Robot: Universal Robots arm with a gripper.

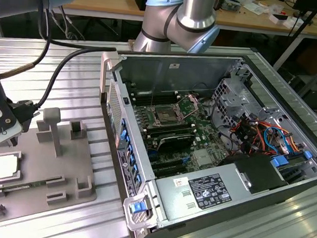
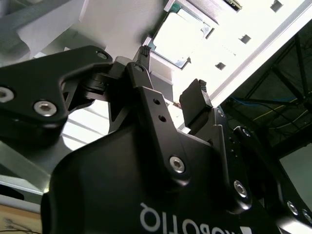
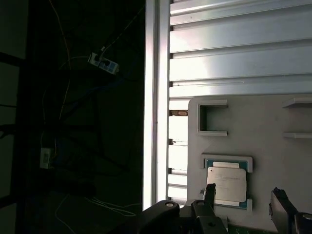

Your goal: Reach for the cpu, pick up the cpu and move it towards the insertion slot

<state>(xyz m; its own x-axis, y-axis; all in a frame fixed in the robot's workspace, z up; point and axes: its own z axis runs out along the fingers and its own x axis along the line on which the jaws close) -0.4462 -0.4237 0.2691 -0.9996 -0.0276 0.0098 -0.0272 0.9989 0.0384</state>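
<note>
The cpu (image 1: 5,166) is a small silvery square lying flat in a recess of the grey plastic fixture (image 1: 68,164), at the exterior view's left. My gripper (image 1: 3,141) hangs just above it and apart from it. In both wrist views the black fingers stand open with nothing between them. The cpu (image 3: 226,183) lies beyond the gripper (image 3: 243,194), between the two fingertips' lines. The second wrist view shows the cpu (image 2: 181,38) past the gripper (image 2: 170,75). The insertion slot (image 1: 164,116), a metal-framed socket with its clamp plate raised, sits on the board inside the open computer case.
The fixture carries upright grey posts (image 1: 52,128) and a thin green memory stick (image 1: 20,187) near the cpu. The computer case (image 1: 118,149) has a tall side wall between fixture and socket. A black cable (image 1: 58,74) trails over the ribbed metal table (image 1: 79,86).
</note>
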